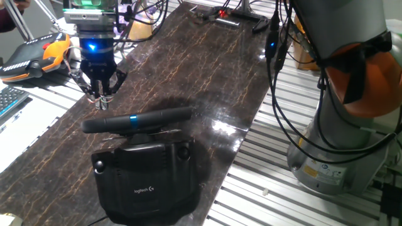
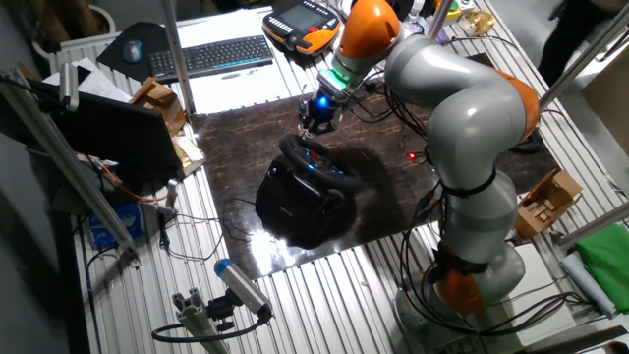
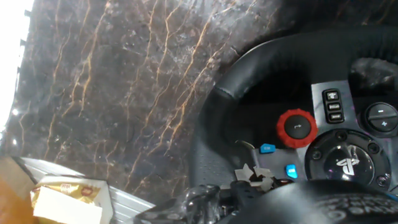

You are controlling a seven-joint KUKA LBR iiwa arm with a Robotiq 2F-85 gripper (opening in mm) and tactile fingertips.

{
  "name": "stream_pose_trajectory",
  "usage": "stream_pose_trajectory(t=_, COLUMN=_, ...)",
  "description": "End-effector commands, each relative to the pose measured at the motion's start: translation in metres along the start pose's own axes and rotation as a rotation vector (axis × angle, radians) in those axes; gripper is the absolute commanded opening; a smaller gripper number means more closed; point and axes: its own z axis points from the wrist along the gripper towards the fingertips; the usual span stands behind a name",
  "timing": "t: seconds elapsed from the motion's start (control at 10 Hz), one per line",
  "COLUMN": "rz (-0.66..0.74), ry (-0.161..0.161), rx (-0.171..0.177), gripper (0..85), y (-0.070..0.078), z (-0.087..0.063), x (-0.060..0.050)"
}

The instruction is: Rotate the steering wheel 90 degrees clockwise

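Observation:
The steering wheel [image 1: 141, 119] is a black rim seen edge-on, with a small blue stripe [image 1: 133, 119] on top. It sits on a bulky black Logitech base [image 1: 146, 179] on the dark marbled board. My gripper [image 1: 100, 97] hangs just above and behind the rim's left end, apart from it, with its fingers drawn together on nothing. From the other fixed view, the gripper [image 2: 316, 118] is over the far side of the wheel [image 2: 319, 165]. The hand view looks down on the wheel's rim [image 3: 214, 118] and its red dial [image 3: 297, 127], with the fingers blurred at the bottom edge.
An orange-and-black handheld controller [image 1: 38, 53] lies at the far left, beside a keyboard [image 2: 211, 54]. Cables run along the board's far end [image 1: 220, 16]. The arm's base [image 1: 339, 144] stands to the right. A cardboard box [image 3: 65, 199] lies off the board's edge.

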Motion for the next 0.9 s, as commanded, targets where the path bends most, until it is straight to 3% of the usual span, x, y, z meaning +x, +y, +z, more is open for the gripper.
stream_pose_trajectory(t=0.0, rz=-0.008, ry=-0.011, rx=0.014, gripper=0.7, y=0.0001, z=0.0001, x=0.0001)
stream_pose_trajectory(t=0.3, rz=-0.093, ry=-0.109, rx=0.105, gripper=0.7, y=0.0001, z=0.0001, x=0.0001)
stream_pose_trajectory(t=0.6, rz=-0.112, ry=-0.118, rx=0.132, gripper=0.7, y=0.0001, z=0.0001, x=0.0001)
stream_pose_trajectory(t=0.8, rz=-0.105, ry=-0.084, rx=0.117, gripper=0.7, y=0.0007, z=0.0014, x=0.0012)
